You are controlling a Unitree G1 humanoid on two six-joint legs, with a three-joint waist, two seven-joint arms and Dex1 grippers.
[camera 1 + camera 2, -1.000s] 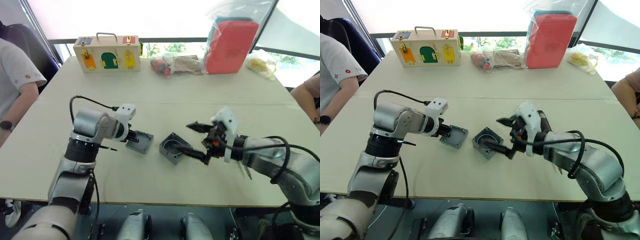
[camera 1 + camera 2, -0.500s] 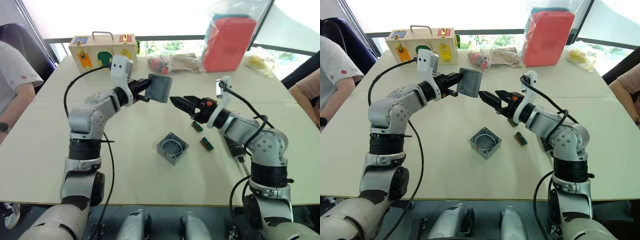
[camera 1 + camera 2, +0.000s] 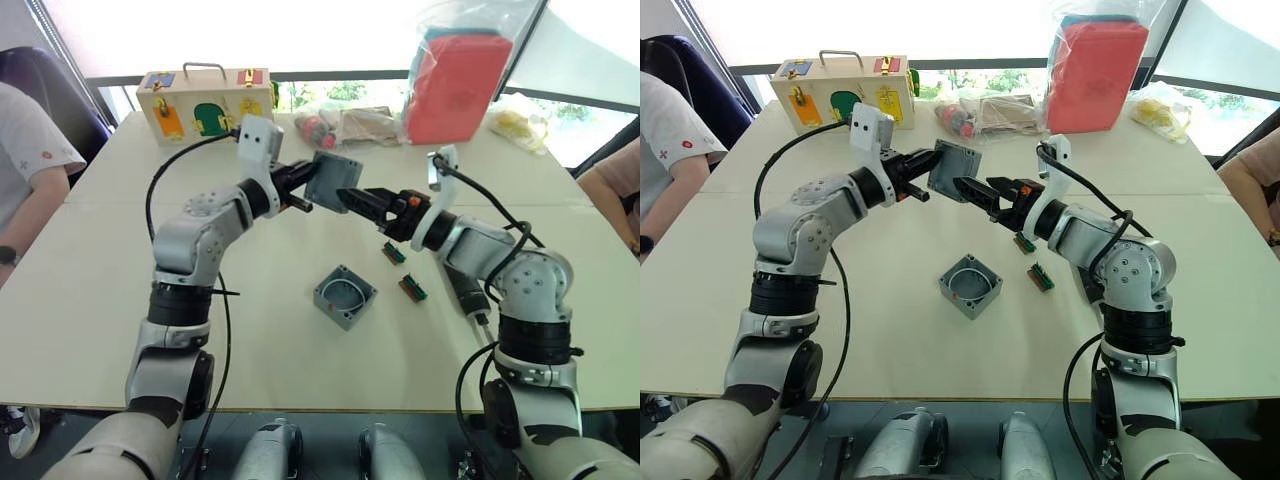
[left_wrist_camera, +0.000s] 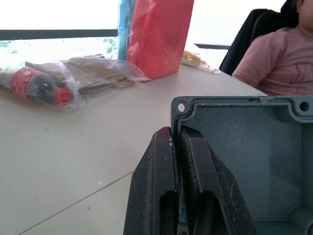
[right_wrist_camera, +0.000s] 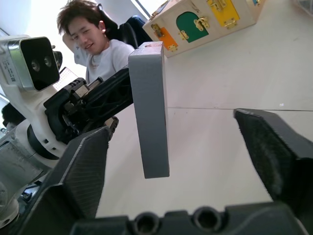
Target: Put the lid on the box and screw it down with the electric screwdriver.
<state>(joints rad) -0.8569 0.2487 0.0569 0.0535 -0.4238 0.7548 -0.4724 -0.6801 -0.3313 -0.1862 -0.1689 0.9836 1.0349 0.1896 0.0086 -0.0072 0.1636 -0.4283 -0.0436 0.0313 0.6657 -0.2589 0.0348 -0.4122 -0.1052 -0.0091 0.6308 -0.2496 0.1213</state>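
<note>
The lid [image 3: 333,181], a flat grey square plate with corner holes and a shallow rim, was held raised above the pale surface [image 3: 90,300], gripped by one edge in the clenched left pincer [image 3: 303,187]; in the left wrist view the two black fingers [image 4: 195,171] were seen pressed on either side of the lid's rim, its hollow inner face turned toward that camera. The right pincer [image 3: 975,189] was held at the same height, released, its fingers spread wide on either side of the lid's far edge without touching it. The box [image 3: 345,296], a deep grey square enclosure with a pale wire loop inside, was set open side up on the surface, below and between the two arms. Two small green-and-brown strips [image 3: 403,272] were lying just to the robot's right of the box. The electric screwdriver [image 3: 465,296], slim and black, was lying on the surface partly hidden under the right forearm. At the far edge were ranged a wooden box with handle and coloured latches [image 3: 206,101], a clear bag holding a red bottle [image 3: 340,127], and a red case in plastic [image 3: 458,82]. A person in a white shirt [image 3: 30,150] was seated at the robot's left.
</note>
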